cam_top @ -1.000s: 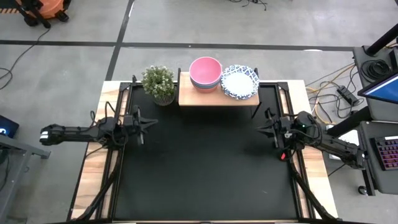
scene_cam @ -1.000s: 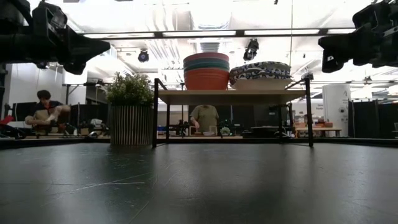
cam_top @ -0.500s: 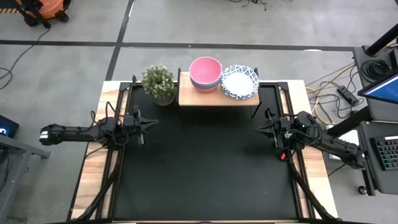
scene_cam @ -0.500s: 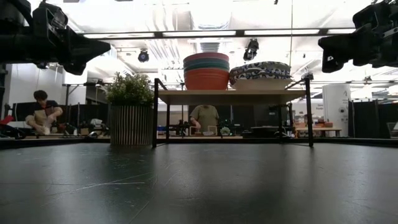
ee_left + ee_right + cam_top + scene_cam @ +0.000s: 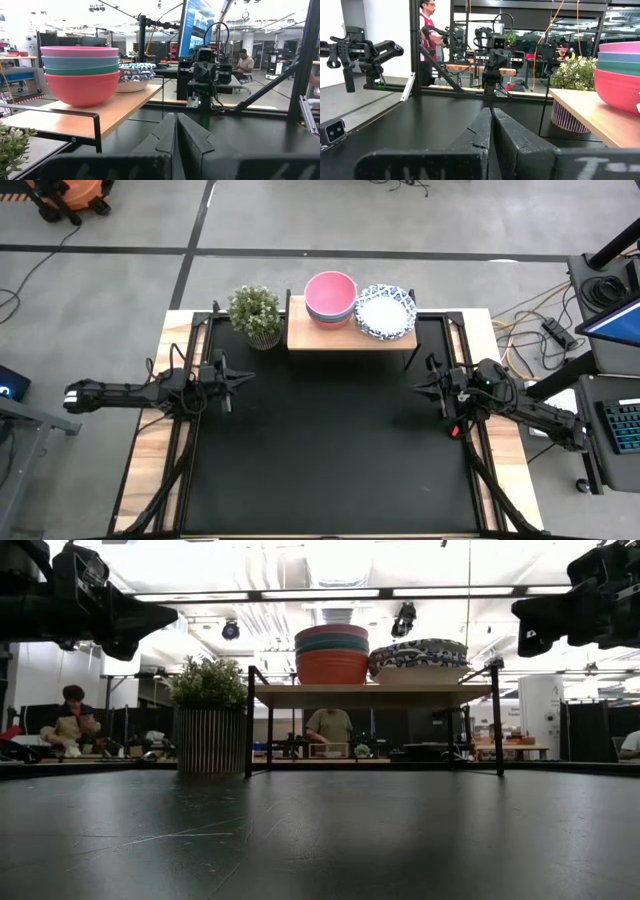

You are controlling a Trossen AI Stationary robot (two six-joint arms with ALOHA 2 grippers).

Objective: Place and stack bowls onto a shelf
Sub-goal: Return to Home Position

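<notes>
On the light-wood shelf [image 5: 350,335] stand two stacks of bowls. The plain stack [image 5: 331,298] has pink on top, then grey-blue, green and red [image 5: 80,75]; it rests on the shelf's left part. The white-and-blue patterned bowls [image 5: 386,311] are stacked at the shelf's right end [image 5: 420,658]. My left gripper [image 5: 245,378] hovers shut over the mat's left edge, pointing right. My right gripper [image 5: 418,387] hovers shut over the mat's right edge, pointing left. Both are raised off the table and hold nothing.
A potted green plant [image 5: 255,315] stands on the mat just left of the shelf. The black mat [image 5: 330,450] lies between the two arms. People sit and stand in the room beyond the table [image 5: 327,728].
</notes>
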